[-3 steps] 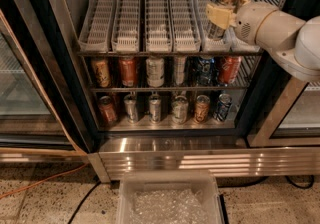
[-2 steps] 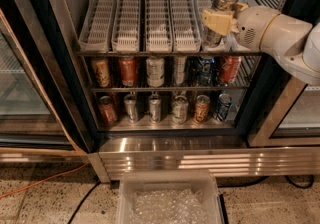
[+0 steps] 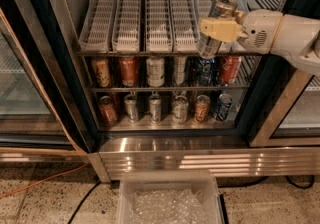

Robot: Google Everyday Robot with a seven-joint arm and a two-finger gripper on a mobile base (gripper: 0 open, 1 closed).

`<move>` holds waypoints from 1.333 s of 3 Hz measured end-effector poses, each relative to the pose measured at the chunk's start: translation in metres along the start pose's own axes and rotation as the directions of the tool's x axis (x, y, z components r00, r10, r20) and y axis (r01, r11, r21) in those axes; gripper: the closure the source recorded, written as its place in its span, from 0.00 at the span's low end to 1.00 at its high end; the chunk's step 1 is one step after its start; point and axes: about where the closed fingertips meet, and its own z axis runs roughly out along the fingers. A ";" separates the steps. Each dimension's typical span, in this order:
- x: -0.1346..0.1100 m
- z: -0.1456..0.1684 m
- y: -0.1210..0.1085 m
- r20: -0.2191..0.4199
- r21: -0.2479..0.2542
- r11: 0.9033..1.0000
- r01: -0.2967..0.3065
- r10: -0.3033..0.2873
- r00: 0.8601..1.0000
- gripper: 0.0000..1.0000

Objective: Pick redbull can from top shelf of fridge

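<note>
The redbull can (image 3: 216,25) is a tall slim silver can with dark patches and a shiny top. It is tilted and held in front of the right end of the top shelf (image 3: 150,15), a row of whitish ribbed glide lanes. My gripper (image 3: 220,29) comes in from the right on a white arm and is shut on the can; a yellowish finger (image 3: 219,28) crosses the can's middle. The fridge (image 3: 60,68) stands open, with a black frame and a ribbed steel base panel.
Two lower wire racks hold rows of orange, red, silver and blue cans (image 3: 155,70). A clear plastic bin (image 3: 167,200) sits on the floor in front of the fridge. An orange cable (image 3: 40,183) runs across the floor at left. Glass doors flank both sides.
The gripper with the redbull can has moved left and slightly down, out in front of the shelf's right lanes. The can now tilts more.
</note>
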 end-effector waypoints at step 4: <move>0.015 0.001 0.057 -0.047 -0.180 0.983 0.024 -0.033 0.998 1.00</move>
